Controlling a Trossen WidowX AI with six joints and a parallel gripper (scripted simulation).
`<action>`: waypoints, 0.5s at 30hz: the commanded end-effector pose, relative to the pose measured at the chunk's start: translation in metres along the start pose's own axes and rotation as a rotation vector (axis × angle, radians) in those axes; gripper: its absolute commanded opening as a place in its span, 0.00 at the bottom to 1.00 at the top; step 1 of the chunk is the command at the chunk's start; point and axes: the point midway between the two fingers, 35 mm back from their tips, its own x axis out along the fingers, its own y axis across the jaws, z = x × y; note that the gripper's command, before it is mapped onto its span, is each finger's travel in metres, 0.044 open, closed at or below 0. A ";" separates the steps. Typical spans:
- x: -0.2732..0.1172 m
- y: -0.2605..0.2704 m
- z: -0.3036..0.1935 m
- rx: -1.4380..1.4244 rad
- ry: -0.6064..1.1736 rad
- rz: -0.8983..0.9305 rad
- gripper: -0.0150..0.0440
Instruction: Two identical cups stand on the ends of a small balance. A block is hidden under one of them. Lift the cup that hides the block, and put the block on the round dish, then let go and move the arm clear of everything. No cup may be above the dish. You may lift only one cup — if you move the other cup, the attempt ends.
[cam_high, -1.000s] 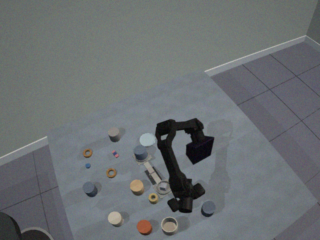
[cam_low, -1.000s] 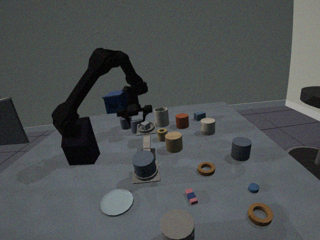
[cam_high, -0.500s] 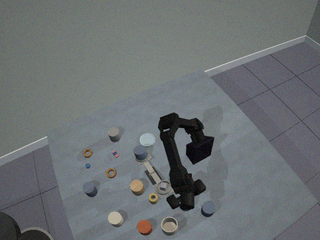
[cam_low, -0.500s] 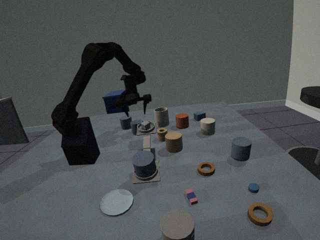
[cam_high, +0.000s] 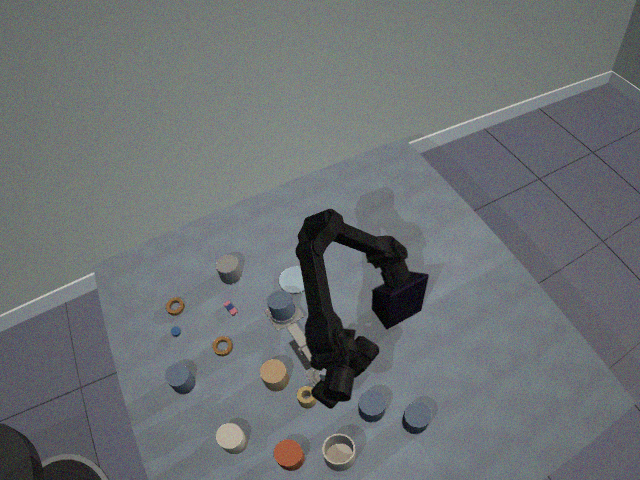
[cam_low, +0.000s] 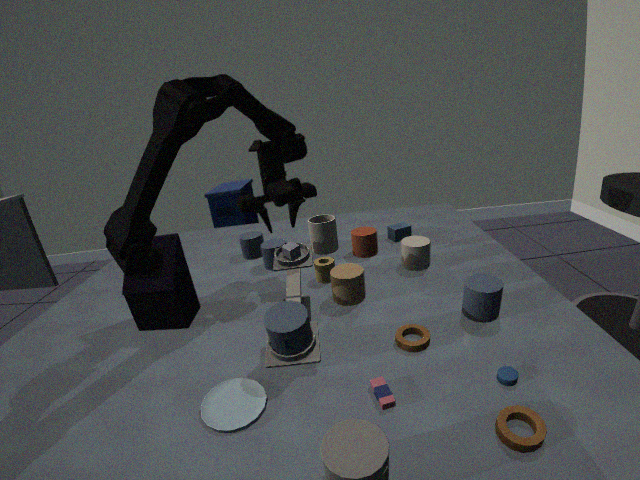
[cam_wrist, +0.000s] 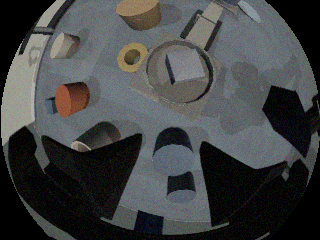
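My gripper (cam_low: 281, 227) (cam_wrist: 172, 142) is open and empty, pointing down above the table near the far pan of the balance (cam_high: 297, 334) (cam_low: 293, 284) (cam_wrist: 202, 31). The grey block (cam_low: 291, 251) (cam_wrist: 185, 66) lies uncovered in that far pan. The lifted blue-grey cup (cam_high: 372, 405) (cam_low: 269, 254) (cam_wrist: 172, 159) stands on the table beside that pan, below the fingers in the wrist view. The other cup (cam_high: 281, 304) (cam_low: 288, 329) stands on the near pan. The pale round dish (cam_high: 291, 279) (cam_low: 233, 405) lies on the table in front of the near pan, with nothing on it.
Another blue-grey cylinder (cam_high: 416, 417) (cam_low: 251, 245) (cam_wrist: 181, 194) stands near the lifted cup. A yellow ring (cam_high: 306, 396) (cam_low: 324, 269) (cam_wrist: 132, 57) and an orange-tan cylinder (cam_high: 273, 374) (cam_low: 347, 283) stand beside the balance. A hollow beige container (cam_high: 338, 450) (cam_low: 323, 235) and red cylinder (cam_high: 288, 454) (cam_low: 364, 242) stand farther out.
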 end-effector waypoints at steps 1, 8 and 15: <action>-0.005 -0.001 0.027 -0.151 -0.011 -0.006 0.69; -0.013 -0.003 0.067 -0.364 -0.020 -0.009 0.69; -0.014 -0.003 0.068 -0.369 -0.020 -0.009 0.69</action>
